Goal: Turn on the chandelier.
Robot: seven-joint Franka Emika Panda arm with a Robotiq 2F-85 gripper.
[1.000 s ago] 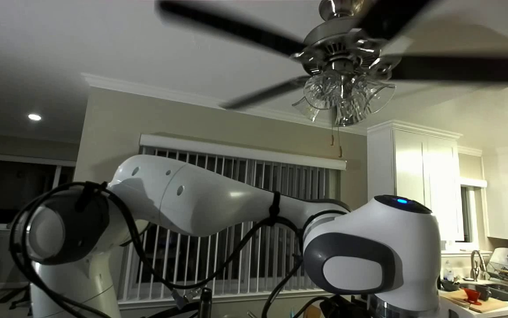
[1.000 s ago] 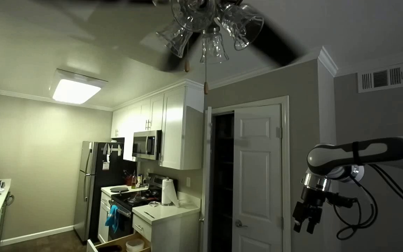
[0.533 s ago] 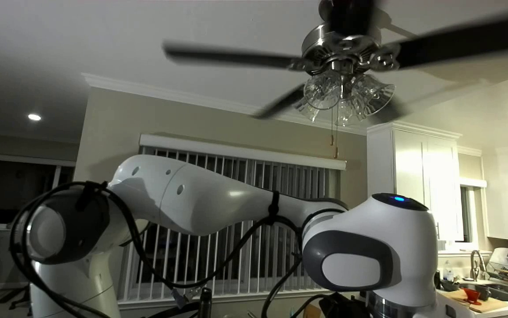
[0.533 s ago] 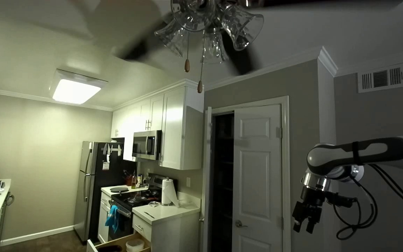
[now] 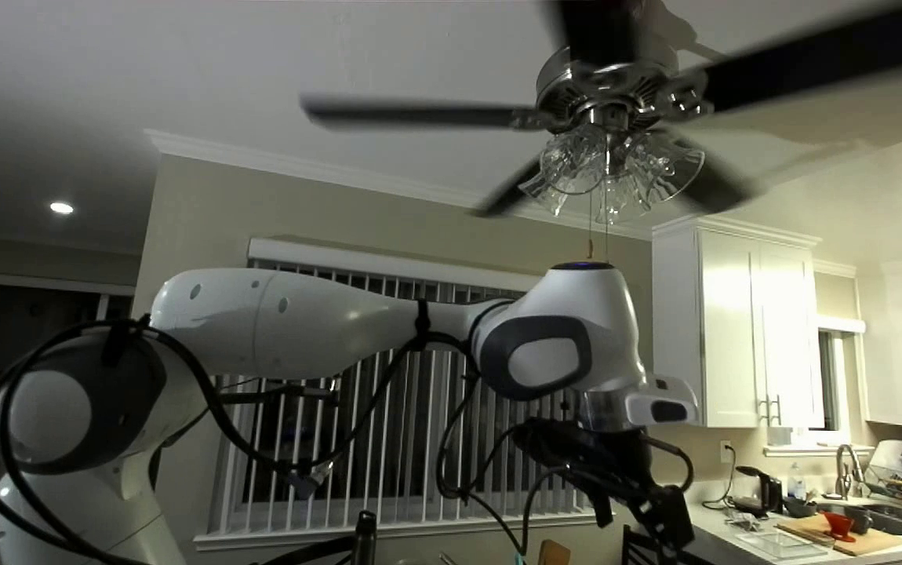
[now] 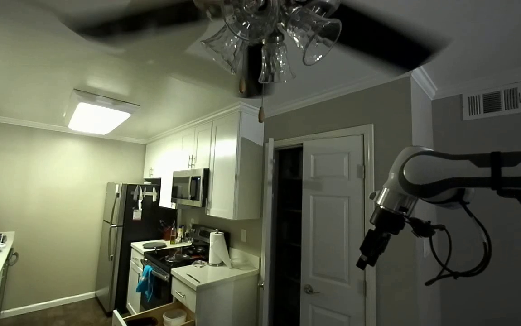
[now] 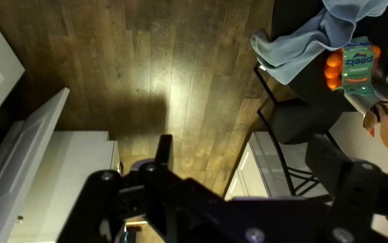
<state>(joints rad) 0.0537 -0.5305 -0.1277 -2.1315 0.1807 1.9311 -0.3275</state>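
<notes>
Glass and silvery metal, unlit, up at the ceiling (image 5: 263,71) in both exterior views: chandelier (image 5: 609,118) with dark blades (image 5: 435,116) and dangling pull chains (image 6: 261,114). Lower and well apart: claw (image 7: 242,143) spread wide above wooden floor (image 7: 180,77) in the wrist view.

Your Franka Panda arm (image 5: 302,326) reaches from the lower left of the frame to right of centre in an exterior view, its upper stretch nearly level and your white wrist (image 5: 604,337) bent downward. Your Robotiq gripper (image 7: 241,144) hangs slanted below it in both exterior views; along the bottom of the wrist view, its jaws stand well apart.
</notes>
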